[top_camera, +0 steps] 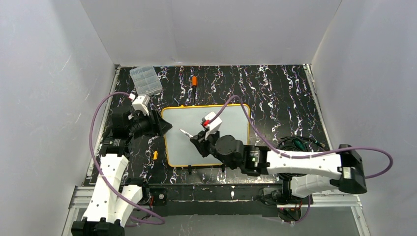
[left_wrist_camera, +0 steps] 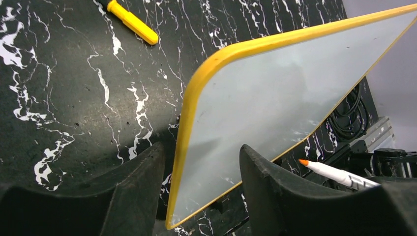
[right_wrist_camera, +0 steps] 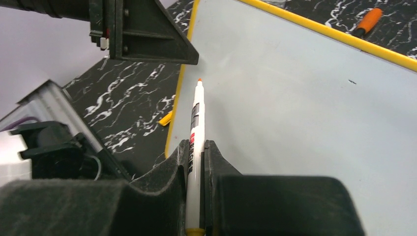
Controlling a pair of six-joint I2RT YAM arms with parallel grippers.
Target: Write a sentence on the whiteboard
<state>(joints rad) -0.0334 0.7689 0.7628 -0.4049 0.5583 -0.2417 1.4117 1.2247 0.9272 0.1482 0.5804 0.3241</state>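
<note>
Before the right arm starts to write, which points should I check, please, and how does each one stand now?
1. Pen grip: the white marker pen with orange tip is clamped in the right end effector: ok.
2. Cap: off, tip bare: ok.
3. Tip touching the white rectangular whiteboard with yellow rim: cannot tell.
4. Writing area: no strokes visible, nothing lying on it: ok.
5. Left end effector: open at the board's left rim; steadying the board: no.

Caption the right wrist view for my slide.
Right hand grips an orange-tipped marker, tip over the whiteboard near its rim.
</note>
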